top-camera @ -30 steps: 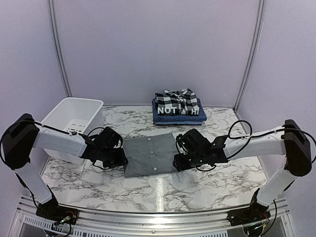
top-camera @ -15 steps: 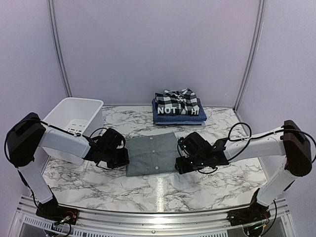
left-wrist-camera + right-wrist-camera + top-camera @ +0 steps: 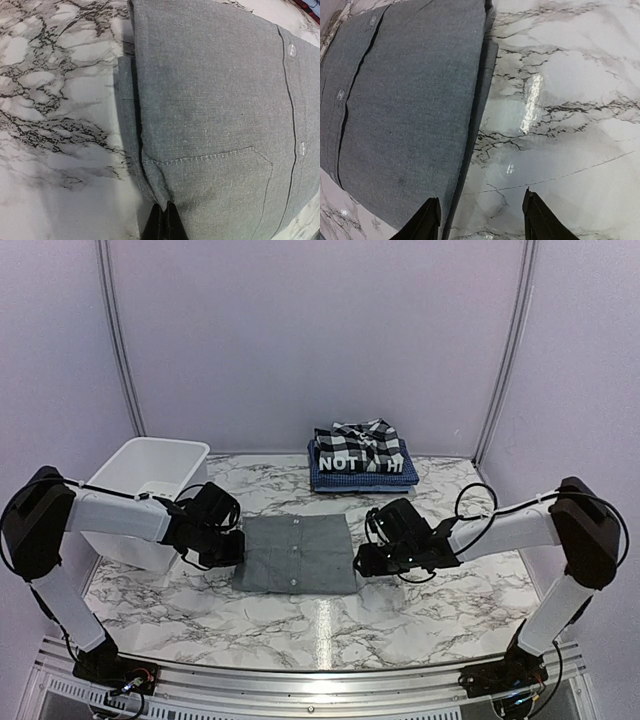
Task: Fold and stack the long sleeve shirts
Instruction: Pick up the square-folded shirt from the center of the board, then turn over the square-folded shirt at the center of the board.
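Observation:
The grey button-up shirt [image 3: 295, 553] lies folded flat on the marble table, also seen in the left wrist view [image 3: 215, 115] and the right wrist view [image 3: 405, 110]. My left gripper [image 3: 232, 550] [image 3: 165, 222] is shut on the shirt's left edge. My right gripper [image 3: 362, 562] [image 3: 482, 220] is open at the shirt's right edge, one finger over the cloth, the other over bare table, holding nothing. A stack of folded shirts stands at the back: black-and-white plaid [image 3: 360, 437] on top, black with white letters [image 3: 350, 462], blue checked [image 3: 330, 480] at the bottom.
A white plastic tub [image 3: 150, 480] stands at the left, just behind my left arm. The table's [image 3: 330, 625] front rail runs along the near edge. Grey walls close the back and sides.
The shirt has slid left and squared up, pulled by my left gripper. My right gripper has stayed open at the right edge.

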You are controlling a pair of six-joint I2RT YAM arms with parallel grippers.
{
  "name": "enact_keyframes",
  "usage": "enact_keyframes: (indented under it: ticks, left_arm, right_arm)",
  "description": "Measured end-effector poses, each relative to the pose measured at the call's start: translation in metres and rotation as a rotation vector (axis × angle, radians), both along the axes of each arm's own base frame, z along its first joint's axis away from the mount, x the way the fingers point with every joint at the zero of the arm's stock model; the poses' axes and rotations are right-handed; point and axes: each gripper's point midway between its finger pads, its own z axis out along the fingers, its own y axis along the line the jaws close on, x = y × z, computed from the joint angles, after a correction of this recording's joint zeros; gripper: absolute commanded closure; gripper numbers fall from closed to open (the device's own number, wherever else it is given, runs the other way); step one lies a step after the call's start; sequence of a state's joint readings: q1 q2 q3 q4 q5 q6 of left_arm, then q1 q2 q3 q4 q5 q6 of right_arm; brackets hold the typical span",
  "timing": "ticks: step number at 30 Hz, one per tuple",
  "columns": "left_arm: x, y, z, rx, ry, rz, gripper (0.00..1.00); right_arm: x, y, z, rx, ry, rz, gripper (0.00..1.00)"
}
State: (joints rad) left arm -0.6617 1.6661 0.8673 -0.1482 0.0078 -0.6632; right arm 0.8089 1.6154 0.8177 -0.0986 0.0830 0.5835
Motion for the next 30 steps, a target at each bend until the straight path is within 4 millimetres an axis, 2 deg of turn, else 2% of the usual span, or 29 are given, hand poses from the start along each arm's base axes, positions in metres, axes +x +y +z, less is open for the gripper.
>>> enact_keyframes:
  ticks: [5,8,13,19,22,25,27,30]
  left_arm:
    - [0.005,-0.007,0.012,0.001,-0.016,-0.053,1.00]
    - [0.004,-0.005,0.015,0.005,-0.017,-0.064,1.00]
    - [0.004,0.001,0.027,0.006,-0.023,-0.068,1.00]
    - [0.014,0.008,0.054,-0.012,-0.071,-0.056,1.00]
    - [0.020,0.015,0.069,-0.016,-0.090,-0.052,1.00]
    - [0.029,0.025,0.088,-0.005,-0.104,-0.047,1.00]
    - [0.039,0.035,0.107,0.008,-0.124,-0.044,1.00]
    - [0.056,0.043,0.154,0.014,-0.182,-0.065,1.00]
  right_arm:
    - [0.012,0.018,-0.022,0.018,0.043,-0.001,0.69]
    - [0.022,0.026,-0.022,0.031,0.032,-0.016,0.78]
    - [0.030,0.028,-0.017,0.036,0.014,-0.042,0.76]
    - [0.028,0.034,-0.019,0.034,0.019,-0.030,0.74]
    - [0.029,0.053,-0.024,0.043,0.031,-0.003,0.75]
    - [0.030,0.089,-0.024,0.086,0.034,0.049,0.72]
    - [0.027,0.115,-0.023,0.124,0.039,0.090,0.66]
    - [0.014,0.156,-0.018,0.191,0.059,0.177,0.56]
